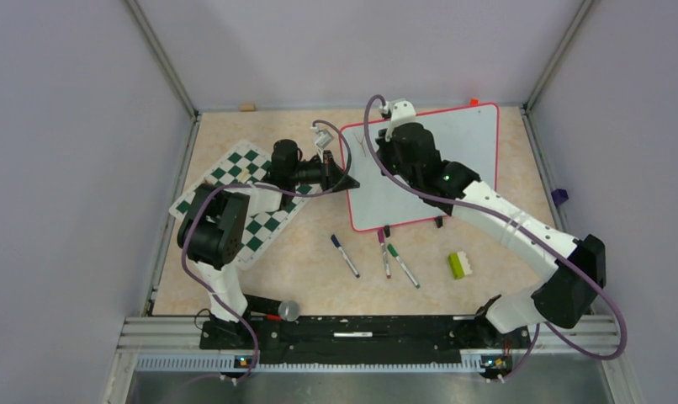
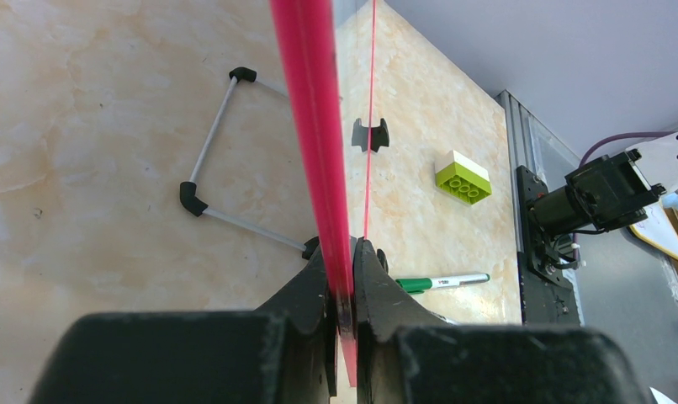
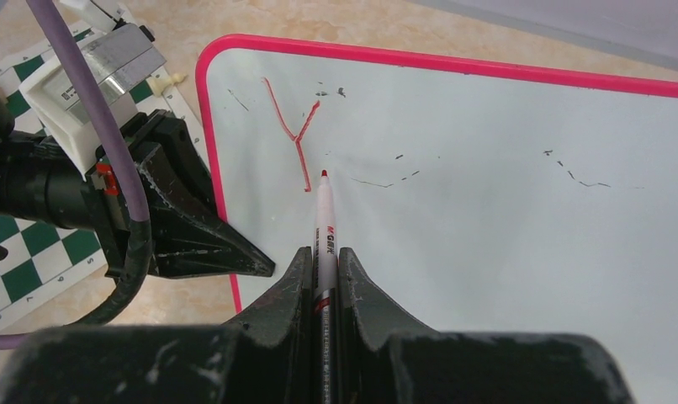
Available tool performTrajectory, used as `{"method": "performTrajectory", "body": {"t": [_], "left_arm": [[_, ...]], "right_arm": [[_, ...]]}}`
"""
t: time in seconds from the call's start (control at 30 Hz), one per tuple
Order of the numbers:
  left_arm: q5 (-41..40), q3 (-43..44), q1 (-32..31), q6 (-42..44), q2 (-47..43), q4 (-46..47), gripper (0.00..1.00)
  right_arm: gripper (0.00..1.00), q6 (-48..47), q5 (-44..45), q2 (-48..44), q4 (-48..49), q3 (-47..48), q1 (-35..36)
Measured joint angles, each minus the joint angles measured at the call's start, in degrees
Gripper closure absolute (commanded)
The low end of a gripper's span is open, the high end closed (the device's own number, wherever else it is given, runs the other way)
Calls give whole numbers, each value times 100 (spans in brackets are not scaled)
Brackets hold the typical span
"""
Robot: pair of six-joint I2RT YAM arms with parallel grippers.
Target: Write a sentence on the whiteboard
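The whiteboard (image 1: 462, 151) stands tilted at the table's back right, white with a thin red-pink frame. My left gripper (image 1: 350, 183) is shut on its left edge; in the left wrist view the red frame (image 2: 315, 126) runs between the closed fingers of the left gripper (image 2: 344, 252). My right gripper (image 3: 323, 257) is shut on a red-tipped white marker (image 3: 325, 219) over the whiteboard (image 3: 504, 219). The marker tip sits just right of the foot of a red "Y" (image 3: 295, 135) drawn near the top left corner. I cannot tell whether the tip touches the surface.
A green-and-white chess mat (image 1: 235, 189) lies left of the board under the left arm. In front of the board lie a blue pen (image 1: 345, 255), a magenta pen (image 1: 384, 252), a green pen (image 1: 403, 265) and a green-and-white brick (image 1: 459, 264). Faint dark marks dot the board.
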Motion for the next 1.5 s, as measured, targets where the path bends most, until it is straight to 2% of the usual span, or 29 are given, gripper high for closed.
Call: {"method": "performTrajectory", "body": {"t": [0.77, 1.5], "left_arm": [[0, 0, 0, 0, 0, 0, 100], [-22, 0, 2, -4, 0, -33, 100]], "right_arm": [[100, -35, 411, 389, 57, 249, -37], [100, -39, 37, 494, 37, 323, -39]]}}
